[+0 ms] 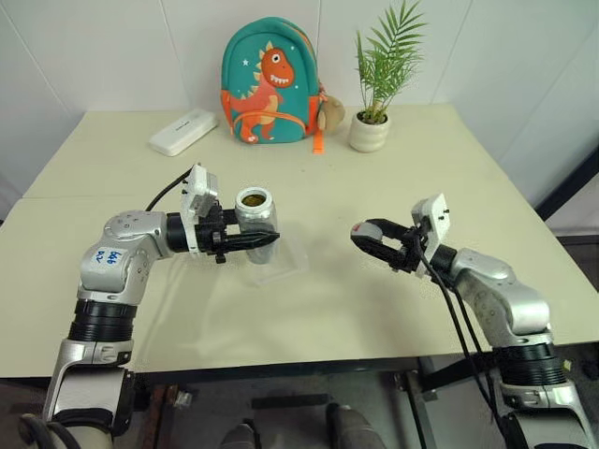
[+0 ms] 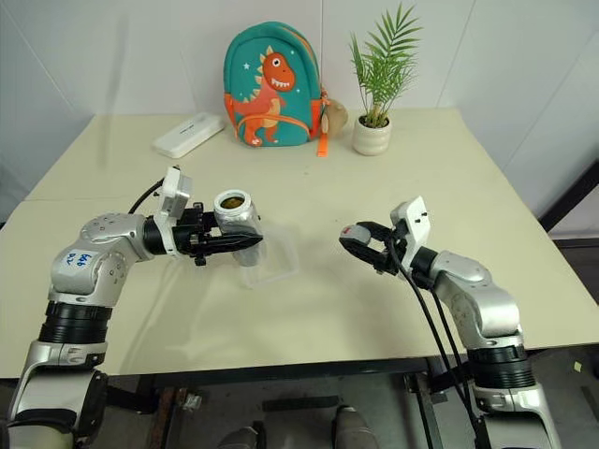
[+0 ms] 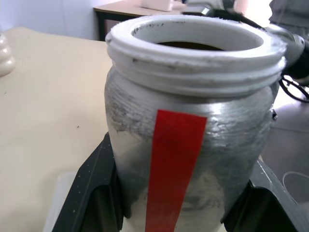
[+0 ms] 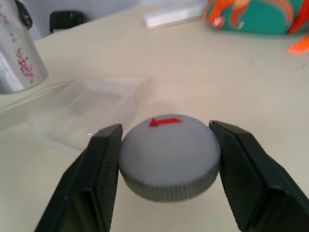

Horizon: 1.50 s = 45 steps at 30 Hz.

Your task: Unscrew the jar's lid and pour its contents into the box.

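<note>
Lid (image 4: 169, 157) off, clamped in the right gripper (image 1: 374, 239); the left gripper (image 1: 251, 240) grips the open jar (image 1: 255, 213) above the box (image 1: 279, 262), contents (image 1: 253, 199) unpoured.

A dinosaur backpack (image 1: 270, 82), potted plant (image 1: 372, 120) and white case (image 1: 183, 131) line the table's (image 1: 356, 309) far edge

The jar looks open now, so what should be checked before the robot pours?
1. Lid off the jar: ok.
2. Left gripper shut on the jar: ok.
3. Jar upright, contents inside: ok.
4. Box beside and below the jar, nothing in it: ok.
5. Right gripper shut on the lid, well apart from the box: ok.
6. Jar mouth above the box: cannot tell.
</note>
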### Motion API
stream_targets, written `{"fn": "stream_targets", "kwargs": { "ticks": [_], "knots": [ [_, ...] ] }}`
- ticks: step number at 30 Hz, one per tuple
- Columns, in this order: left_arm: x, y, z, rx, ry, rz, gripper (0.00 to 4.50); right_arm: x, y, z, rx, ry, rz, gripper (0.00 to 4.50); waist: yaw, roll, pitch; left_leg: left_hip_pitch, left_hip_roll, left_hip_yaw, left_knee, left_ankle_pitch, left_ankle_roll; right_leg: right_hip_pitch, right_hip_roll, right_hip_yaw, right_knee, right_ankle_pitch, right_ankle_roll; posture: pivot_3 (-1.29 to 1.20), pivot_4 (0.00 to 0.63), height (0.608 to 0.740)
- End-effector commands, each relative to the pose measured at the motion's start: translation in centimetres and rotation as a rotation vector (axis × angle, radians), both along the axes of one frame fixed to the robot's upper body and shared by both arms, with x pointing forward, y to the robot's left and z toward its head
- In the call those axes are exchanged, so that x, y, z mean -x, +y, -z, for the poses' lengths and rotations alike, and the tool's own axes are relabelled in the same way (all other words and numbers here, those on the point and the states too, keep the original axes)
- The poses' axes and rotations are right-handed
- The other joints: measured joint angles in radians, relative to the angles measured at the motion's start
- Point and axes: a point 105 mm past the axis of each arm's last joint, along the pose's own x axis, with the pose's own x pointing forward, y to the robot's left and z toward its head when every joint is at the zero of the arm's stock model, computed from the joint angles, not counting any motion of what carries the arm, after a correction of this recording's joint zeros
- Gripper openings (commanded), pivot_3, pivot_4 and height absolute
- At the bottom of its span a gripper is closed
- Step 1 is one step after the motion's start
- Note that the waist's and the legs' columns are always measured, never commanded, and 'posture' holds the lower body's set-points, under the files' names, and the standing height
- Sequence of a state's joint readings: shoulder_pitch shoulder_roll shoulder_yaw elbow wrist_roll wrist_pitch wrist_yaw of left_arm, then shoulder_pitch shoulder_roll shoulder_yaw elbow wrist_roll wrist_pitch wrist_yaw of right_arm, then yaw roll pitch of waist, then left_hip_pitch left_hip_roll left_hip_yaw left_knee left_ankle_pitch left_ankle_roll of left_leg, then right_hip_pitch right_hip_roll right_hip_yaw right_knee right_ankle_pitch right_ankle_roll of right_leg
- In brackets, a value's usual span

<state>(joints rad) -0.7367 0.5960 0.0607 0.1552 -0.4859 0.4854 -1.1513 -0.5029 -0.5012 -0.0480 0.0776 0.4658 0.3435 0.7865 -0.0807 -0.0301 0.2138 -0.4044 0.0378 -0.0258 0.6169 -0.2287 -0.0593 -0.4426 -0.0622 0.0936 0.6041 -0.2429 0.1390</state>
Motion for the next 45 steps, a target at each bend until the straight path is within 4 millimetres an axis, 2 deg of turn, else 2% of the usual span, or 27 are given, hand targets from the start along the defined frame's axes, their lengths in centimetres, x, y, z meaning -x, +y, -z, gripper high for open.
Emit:
{"fn": "stream_targets", "kwargs": {
  "ticks": [1, 5, 8, 10, 11, 14, 18, 23, 27, 29, 32, 36, 39, 42, 45],
  "knots": [
    [0.0, 0.1, -1.2, 0.025, -0.052, 0.001, 1.98, -0.8, -1.2, 2.3, 0.009, -0.023, 0.053, 2.59, -0.001, 0.000, 0.000, 0.000, 0.000, 0.000, 0.000, 0.001, 0.000, 0.000, 0.000, 0.000, 0.000, 0.000, 0.000, 0.00, 0.150, 0.740],
    [0.0, 0.0, -1.3, 0.023, -0.051, 0.006, 1.98, -1.5, -1.9, 4.4, 0.013, 0.036, 0.072, 2.59, -0.003, 0.000, 0.000, 0.000, 0.000, 0.002, 0.000, 0.001, 0.000, 0.000, 0.000, 0.003, 0.001, 0.001, 0.001, 0.00, 0.150, 0.740],
    [-0.1, 0.1, -1.2, 0.015, -0.052, 0.004, 1.98, -1.6, -2.4, 5.2, -0.021, 0.073, 0.079, 3.55, -0.003, 0.000, 0.000, 0.000, 0.000, 0.002, 0.001, 0.001, 0.000, 0.000, 0.000, 0.003, 0.001, 0.001, 0.001, 0.00, 0.150, 0.740],
    [-0.1, 0.2, -1.2, 0.008, -0.054, 0.001, 1.98, -1.6, -2.5, 4.7, -0.033, 0.060, 0.077, 4.27, -0.003, 0.000, 0.000, 0.000, 0.000, 0.002, 0.001, 0.001, 0.000, 0.000, 0.000, 0.003, 0.001, 0.001, 0.001, 0.00, 0.150, 0.740],
    [-0.1, 0.2, -1.2, 0.007, -0.056, -0.001, 1.98, -1.5, -2.4, 4.2, -0.031, 0.043, 0.066, 4.48, -0.003, 0.000, 0.000, 0.001, 0.000, 0.002, 0.001, 0.001, 0.000, 0.000, 0.000, 0.003, 0.001, 0.001, 0.001, 0.00, 0.150, 0.740],
    [0.0, 0.2, -1.8, 0.040, -0.066, 0.012, 1.98, -0.9, -2.2, 2.7, -0.035, 0.011, 0.021, 4.48, -0.002, 0.000, 0.000, 0.001, 0.000, 0.002, 0.001, 0.001, 0.000, 0.000, 0.000, 0.003, 0.002, 0.001, 0.001, 0.00, 0.150, 0.740],
    [-0.6, 0.5, -2.2, 0.034, -0.095, -0.015, 1.98, 1.3, -0.9, -0.1, 0.016, -0.035, -0.134, 4.48, -0.001, 0.000, 0.000, 0.000, 0.000, 0.002, 0.004, 0.001, 0.000, 0.000, 0.000, 0.003, 0.003, 0.001, 0.001, 0.00, 0.150, 0.740],
    [-2.8, 2.4, -4.4, 0.105, -0.115, -0.141, 1.98, 4.0, -0.2, -2.5, 0.120, -0.038, -0.242, 4.48, 0.000, 0.000, 0.000, 0.000, 0.000, 0.002, 0.005, 0.001, 0.000, 0.000, 0.001, 0.003, 0.004, 0.001, 0.002, 0.00, 0.150, 0.740],
    [-4.8, 4.7, -4.0, -0.045, -0.129, -0.275, 1.98, 5.9, 1.0, -4.2, 0.171, -0.085, -0.294, 4.48, -0.005, 0.000, 0.000, 0.000, 0.000, 0.003, 0.005, 0.001, 0.000, 0.000, 0.001, 0.004, 0.003, 0.001, 0.002, 0.00, 0.150, 0.740],
    [-6.5, 5.8, -4.4, -0.062, -0.097, -0.399, 1.98, 6.3, 1.8, -5.2, 0.119, -0.120, -0.294, 4.48, -0.002, 0.000, 0.001, 0.001, 0.000, 0.004, 0.005, 0.001, 0.000, 0.000, 0.001, 0.004, 0.003, 0.001, 0.002, 0.00, 0.150, 0.740],
    [-7.6, 5.6, -4.0, -0.171, -0.158, -0.437, 1.98, 5.8, 1.8, -4.8, 0.099, -0.121, -0.260, 4.48, 0.006, -0.001, 0.001, 0.000, 0.000, 0.003, 0.006, 0.001, 0.000, 0.000, 0.000, 0.004, 0.003, 0.002, 0.003, 0.00, 0.150, 0.740],
    [-7.7, 4.0, -3.9, -0.243, -0.260, -0.406, 1.98, 5.7, 1.8, -3.9, 0.094, -0.107, -0.246, 4.48, 0.020, -0.001, 0.001, -0.002, -0.001, 0.005, 0.006, 0.000, 0.000, 0.000, 0.000, 0.005, -0.002, 0.003, 0.004, 0.00, 0.150, 0.740],
    [-7.7, 3.7, -3.7, -0.283, -0.355, -0.415, 1.98, 5.7, 1.8, -3.7, 0.090, -0.104, -0.238, 4.48, 0.025, -0.001, 0.001, -0.002, 0.000, 0.005, 0.005, -0.001, 0.000, 0.000, 0.000, 0.005, -0.002, 0.003, 0.004, 0.00, 0.150, 0.740],
    [-8.7, 4.1, -3.7, -0.395, -0.559, -0.541, 1.98, 5.5, 1.4, -2.9, 0.097, -0.089, -0.212, 4.48, 0.027, -0.001, 0.001, -0.002, 0.000, 0.006, 0.005, -0.002, 0.000, 0.000, 0.000, 0.005, -0.001, 0.003, 0.004, 0.00, 0.150, 0.740],
    [-9.3, 3.8, -5.3, -0.461, -0.820, -0.651, 1.98, 5.3, 1.2, -2.5, 0.086, -0.078, -0.193, 4.48, 0.030, -0.001, 0.001, -0.002, 0.000, 0.006, 0.005, -0.002, 0.000, 0.000, 0.000, 0.006, -0.001, 0.003, 0.005, 0.00, 0.150, 0.740]
  ]
}}
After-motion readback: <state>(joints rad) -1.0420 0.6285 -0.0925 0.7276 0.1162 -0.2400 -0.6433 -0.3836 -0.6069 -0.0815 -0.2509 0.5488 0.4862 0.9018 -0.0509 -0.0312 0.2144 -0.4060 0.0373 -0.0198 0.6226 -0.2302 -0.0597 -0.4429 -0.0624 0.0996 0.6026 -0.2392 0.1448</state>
